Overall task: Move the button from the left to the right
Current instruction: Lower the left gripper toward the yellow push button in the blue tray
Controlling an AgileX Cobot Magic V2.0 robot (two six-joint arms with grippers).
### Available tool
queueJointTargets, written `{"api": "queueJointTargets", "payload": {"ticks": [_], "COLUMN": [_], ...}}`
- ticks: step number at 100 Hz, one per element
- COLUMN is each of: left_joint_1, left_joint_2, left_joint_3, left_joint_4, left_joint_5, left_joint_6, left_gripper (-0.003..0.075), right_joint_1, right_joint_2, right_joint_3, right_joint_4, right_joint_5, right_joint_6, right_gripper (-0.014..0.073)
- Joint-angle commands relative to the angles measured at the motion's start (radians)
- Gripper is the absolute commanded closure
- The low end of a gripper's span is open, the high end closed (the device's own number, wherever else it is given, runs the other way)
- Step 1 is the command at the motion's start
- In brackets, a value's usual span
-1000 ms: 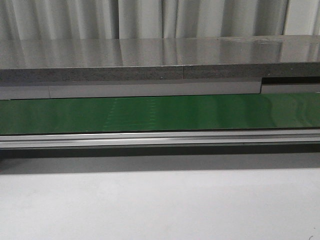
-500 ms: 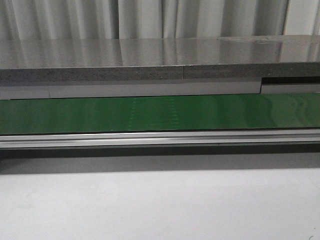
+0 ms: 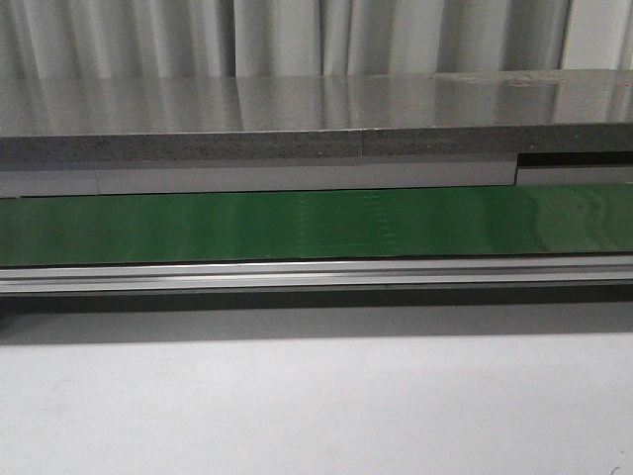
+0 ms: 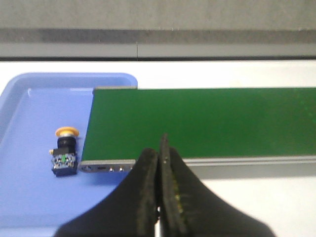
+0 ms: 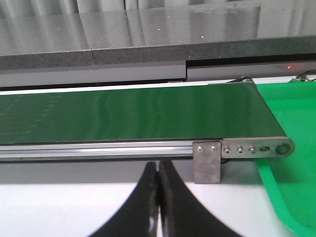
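The button (image 4: 64, 150) lies in the blue tray (image 4: 29, 207); both arms' fingers (image 4: 148, 170) (image 5: 149, 183) pressed together, empty

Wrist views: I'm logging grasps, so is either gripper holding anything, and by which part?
Nothing is held. The left gripper and right gripper are both shut on nothing; the button lies untouched in the blue tray.

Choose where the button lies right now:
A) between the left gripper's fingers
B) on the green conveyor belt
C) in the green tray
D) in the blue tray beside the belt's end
D: the button lies in the blue tray, off the belt.
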Motion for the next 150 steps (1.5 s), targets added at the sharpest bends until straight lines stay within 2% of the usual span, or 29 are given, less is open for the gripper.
{"api": "queueJointTargets", "payload": {"ticks": [1, 14, 43, 51, 58, 65, 77, 83, 108, 125, 150], "left_joint_1": [0.003, 0.003, 0.003, 0.003, 0.003, 0.003, 0.003, 0.003, 0.003, 0.009, 0.174], "left_joint_2": [0.096, 0.196, 0.306, 0.312, 0.312, 0.312, 0.312, 0.312, 0.312, 0.323, 0.462], "left_joint_3": [-0.123, -0.205, -0.219, -0.219, -0.219, -0.219, -0.219, -0.219, -0.221, -0.228, -0.301], "left_joint_4": [-0.008, -0.010, -0.010, -0.010, -0.010, -0.010, -0.003, -0.003, -0.053, -0.006, -0.006], "left_joint_5": [0.080, 0.207, 0.221, 0.221, 0.221, 0.221, 0.223, 0.223, 0.162, 0.117, 0.098], "left_joint_6": [-0.011, -0.011, -0.011, -0.011, -0.011, -0.011, -0.007, -0.007, -0.007, -0.009, 0.017], "left_gripper": [0.0741, 0.0741, 0.0737, 0.0688, 0.0595, 0.0451, 0.0101, -0.0002, 0.0101, 0.0106, 0.0106], "right_joint_1": [-0.007, -0.007, -0.007, -0.007, -0.007, -0.007, -0.007, -0.007, -0.007, -0.007, -0.007], "right_joint_2": [-0.020, -0.020, -0.020, -0.020, -0.020, -0.020, -0.020, -0.020, -0.020, -0.020, -0.020], "right_joint_3": [-0.017, -0.017, -0.017, -0.017, -0.017, -0.017, -0.017, -0.017, -0.017, -0.017, -0.017], "right_joint_4": [-0.009, -0.009, -0.009, -0.009, -0.009, -0.009, -0.009, -0.009, -0.009, -0.009, -0.009], "right_joint_5": [-0.084, -0.084, -0.084, -0.084, -0.084, -0.084, -0.084, -0.084, -0.084, -0.084, -0.084], "right_joint_6": [-0.002, -0.002, -0.002, -0.002, -0.002, -0.002, -0.002, -0.002, -0.002, -0.002, -0.002], "right_gripper": [0.0660, 0.0660, 0.0660, 0.0660, 0.0660, 0.0660, 0.0660, 0.0660, 0.0660, 0.0660, 0.0660]}}
